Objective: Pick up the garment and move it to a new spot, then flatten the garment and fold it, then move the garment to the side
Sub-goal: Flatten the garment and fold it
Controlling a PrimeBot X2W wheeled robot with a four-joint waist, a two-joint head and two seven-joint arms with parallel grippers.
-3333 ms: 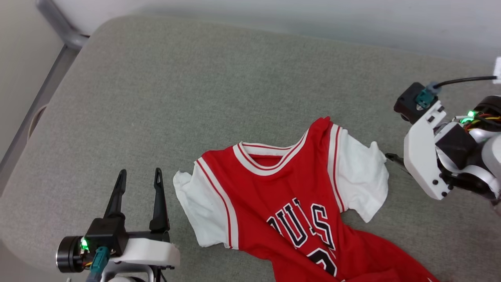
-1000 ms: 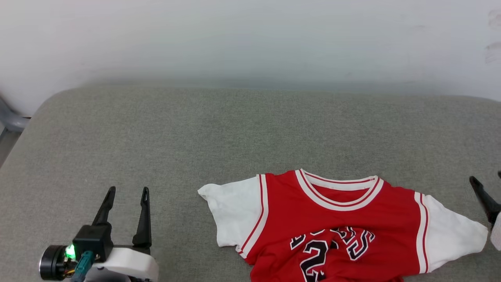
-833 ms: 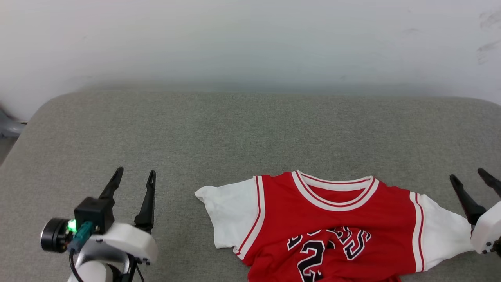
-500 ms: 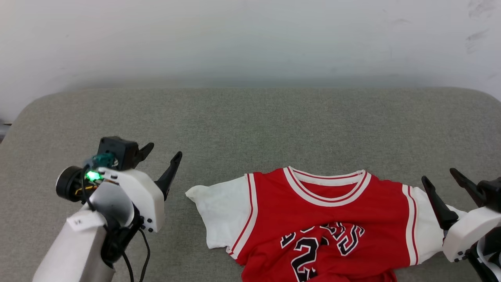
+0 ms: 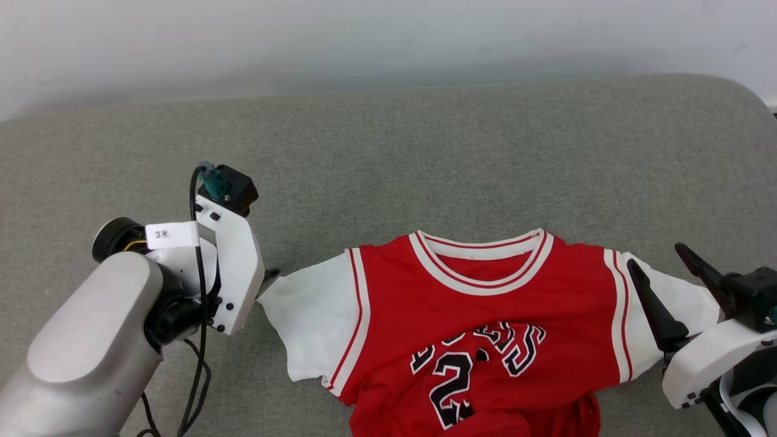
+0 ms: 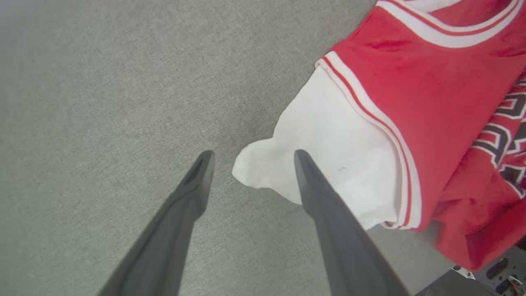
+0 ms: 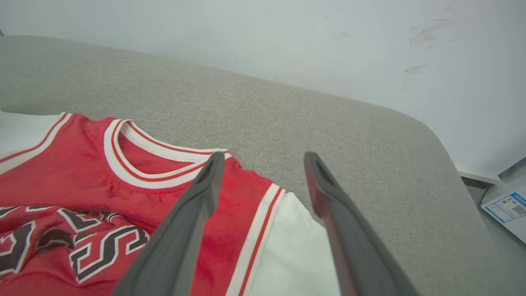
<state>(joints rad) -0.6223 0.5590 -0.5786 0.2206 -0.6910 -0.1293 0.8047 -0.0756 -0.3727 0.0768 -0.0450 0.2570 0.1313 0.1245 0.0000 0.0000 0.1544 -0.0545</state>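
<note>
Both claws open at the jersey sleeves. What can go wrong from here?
1. The left claw straddles only the tip of the left sleeve; closing may catch a sliver that slips out, or pinch the cushion.
2. The right claw sits further in, across the shoulder trim, so the garment may lift skewed.
3. The lower front is bunched under the number; pulling by the sleeves may not flatten it.
</note>
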